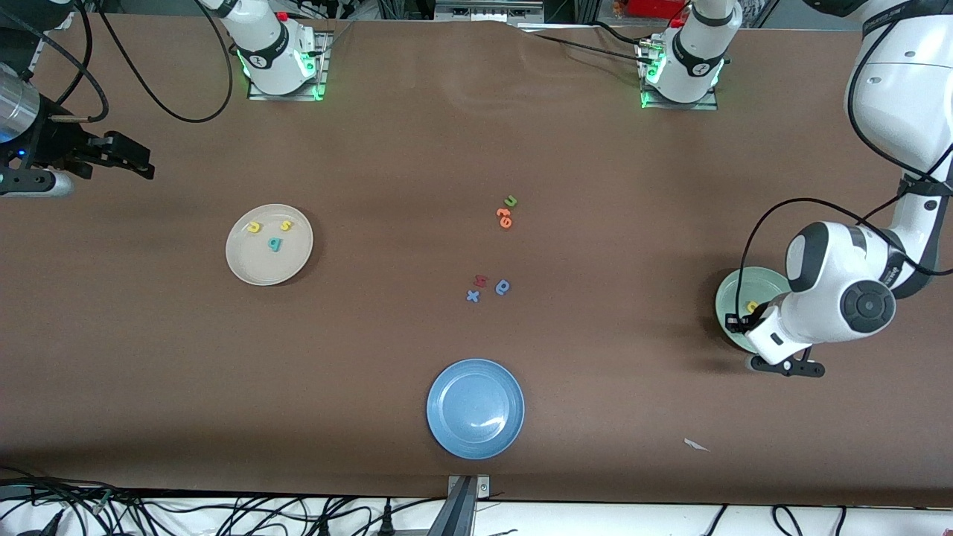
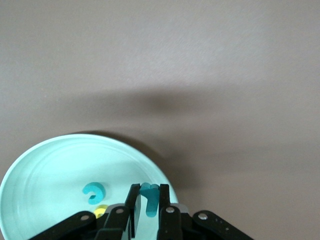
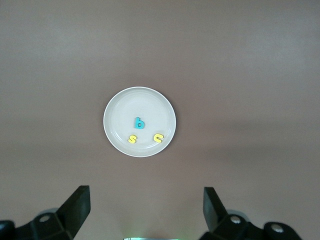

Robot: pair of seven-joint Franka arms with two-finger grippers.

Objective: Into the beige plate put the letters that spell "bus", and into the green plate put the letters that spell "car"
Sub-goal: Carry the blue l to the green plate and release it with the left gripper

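Observation:
The green plate (image 1: 733, 294) lies at the left arm's end of the table, half hidden under the left wrist. In it lie a teal "c" (image 2: 93, 193) and a yellow "a" (image 2: 101, 211). My left gripper (image 2: 148, 192) hangs just above the plate's rim area, shut on the teal "r" (image 2: 150, 202), which stands upright between the fingers. The beige plate (image 1: 246, 264) holds the yellow "u" (image 1: 255, 227), yellow "s" (image 1: 286, 225) and teal "b" (image 1: 275, 243). My right gripper (image 1: 126, 160) waits open and high at the right arm's end, looking down on that plate (image 3: 120, 112).
Mid-table lie a green "u" (image 1: 510, 201), orange letters (image 1: 504, 217), a red letter (image 1: 480, 281), a blue "x" (image 1: 473, 295) and a blue round-bowled letter (image 1: 503, 286). A blue plate (image 1: 475, 408) sits near the front edge. A white scrap (image 1: 696, 444) lies nearer the left arm's end.

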